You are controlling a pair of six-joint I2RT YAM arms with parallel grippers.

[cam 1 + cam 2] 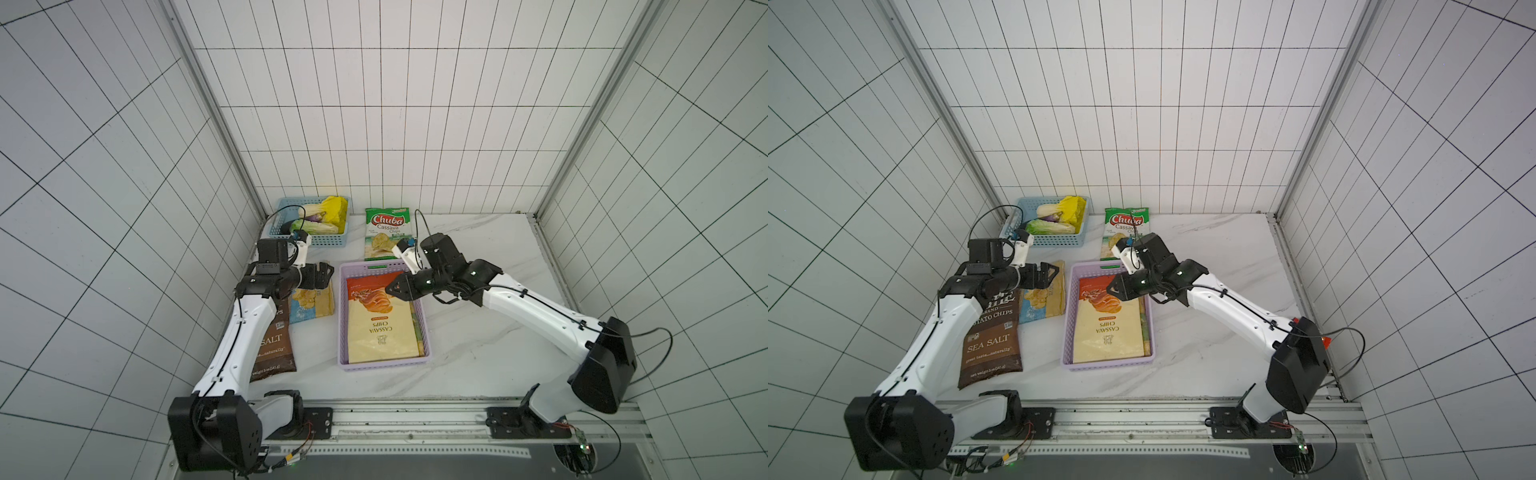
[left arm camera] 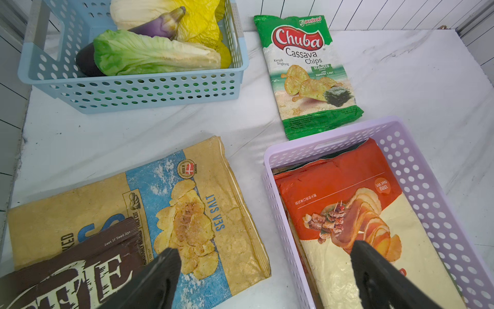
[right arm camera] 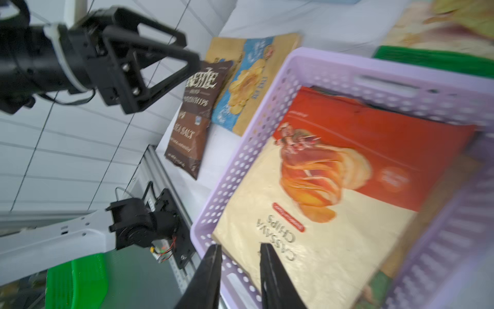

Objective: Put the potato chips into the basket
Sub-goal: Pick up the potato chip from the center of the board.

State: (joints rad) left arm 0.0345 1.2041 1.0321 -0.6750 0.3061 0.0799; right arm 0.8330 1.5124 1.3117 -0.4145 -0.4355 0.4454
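**Left tool spread over the sea-salt bag, basket just to its right**

We start at the near edge of the worktop [image 1: 478, 332]. On the left lies the brown Kettle bag [image 1: 990, 336], long axis running away from us, right under the left arm. Its far end overlaps the left part of the tan sea-salt bag [image 2: 187, 208], which lies crosswise, a touch askew. Just beside both, to the right, sits the lilac basket [image 1: 341, 316], its long sides roughly parallel to the Kettle bag. Inside it the orange-cream cassava bag [image 1: 380, 328] lies flat on top, with edges of other bags peeking out along the right wall.

Now the tools! The left tool [image 1: 319, 276] hovers empty, jaws spread wide, above the right end of the tan bag. Its wrist view puts one finger over that bag and the other over the basket's contents. The right tool [image 3: 239, 248] hangs over the basket's far end, jaws a little apart with nothing between them.

Further off, the green Chuba bag [image 1: 384, 232] lies just beyond the basket's far rim, long axis pointing back at us; we cannot tell whether it touches. Far left, the blue basket [image 1: 320, 241] holds the vegetables [image 1: 320, 216].

Our read is that four bags are left outside, one of them red and mostly hidden behind the right arm. The two on the left are the left arm's, needing only a short carry rightward. The Kettle bag rides on top, so lifting the tan bag first would likely drag it. The Chuba bag sits nearer the right arm.
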